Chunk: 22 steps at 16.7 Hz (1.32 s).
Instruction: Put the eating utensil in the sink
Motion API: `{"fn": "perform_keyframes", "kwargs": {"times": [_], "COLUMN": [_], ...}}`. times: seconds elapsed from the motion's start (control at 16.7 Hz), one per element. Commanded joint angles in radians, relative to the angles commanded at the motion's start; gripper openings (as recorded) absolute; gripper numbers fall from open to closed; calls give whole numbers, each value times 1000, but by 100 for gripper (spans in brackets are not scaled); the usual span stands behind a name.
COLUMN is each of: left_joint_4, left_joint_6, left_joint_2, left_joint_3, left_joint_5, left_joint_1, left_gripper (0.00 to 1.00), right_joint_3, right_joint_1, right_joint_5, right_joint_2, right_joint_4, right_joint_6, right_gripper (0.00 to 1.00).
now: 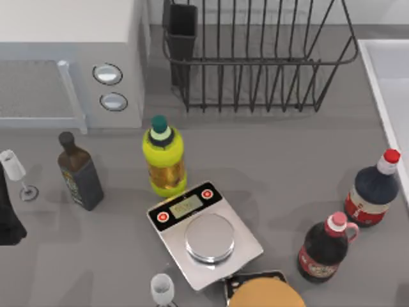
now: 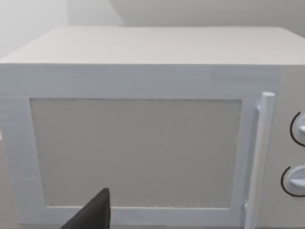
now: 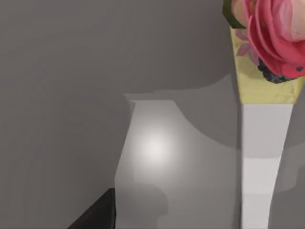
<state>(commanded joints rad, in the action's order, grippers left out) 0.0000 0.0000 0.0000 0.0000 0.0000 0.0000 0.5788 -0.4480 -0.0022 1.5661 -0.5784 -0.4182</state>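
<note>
The eating utensil is out of view. The sink (image 1: 383, 77) is a pale basin with a raised white rim at the table's far right edge. My left arm (image 1: 7, 220) is a dark shape at the table's left edge, and a dark part of my left gripper (image 2: 93, 214) faces the microwave door (image 2: 136, 152). A dark part of my right gripper (image 3: 97, 215) hangs over grey tabletop, beside a white post topped by a pink rose (image 3: 276, 33).
A white microwave (image 1: 70, 64) stands back left and a black wire dish rack (image 1: 255, 57) back centre. A yellow bottle (image 1: 164, 160), dark bottle (image 1: 80, 173), kitchen scale (image 1: 204, 233), two cola bottles (image 1: 372, 192) (image 1: 326, 246) and two glasses (image 1: 16, 173) (image 1: 162, 289) crowd the table.
</note>
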Motion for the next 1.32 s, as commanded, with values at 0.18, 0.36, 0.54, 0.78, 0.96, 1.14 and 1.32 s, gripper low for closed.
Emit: {"fn": "perform_keyframes", "kwargs": {"times": [0.18, 0.36, 0.54, 0.78, 0.96, 1.14, 1.32], "left_joint_4": [0, 0, 0, 0, 0, 0, 0], "left_joint_6": [0, 0, 0, 0, 0, 0, 0], "left_joint_2": [0, 0, 0, 0, 0, 0, 0], "left_joint_3": [0, 0, 0, 0, 0, 0, 0], "left_joint_5": [0, 0, 0, 0, 0, 0, 0], "left_joint_1": [0, 0, 0, 0, 0, 0, 0], "left_gripper": [100, 100, 100, 100, 100, 100, 100], "right_joint_3": [0, 0, 42, 97, 187, 279, 331], "right_joint_1": [0, 0, -4, -5, -6, -8, -9], "right_joint_5": [0, 0, -13, -13, -13, -13, -12], "right_joint_2": [0, 0, -73, -96, -147, -205, -246], "right_joint_4": [0, 0, -87, -161, -321, -480, -550], "right_joint_6": [0, 0, -3, -9, -13, -13, -11], "right_gripper": [0, 0, 0, 0, 0, 0, 0]}}
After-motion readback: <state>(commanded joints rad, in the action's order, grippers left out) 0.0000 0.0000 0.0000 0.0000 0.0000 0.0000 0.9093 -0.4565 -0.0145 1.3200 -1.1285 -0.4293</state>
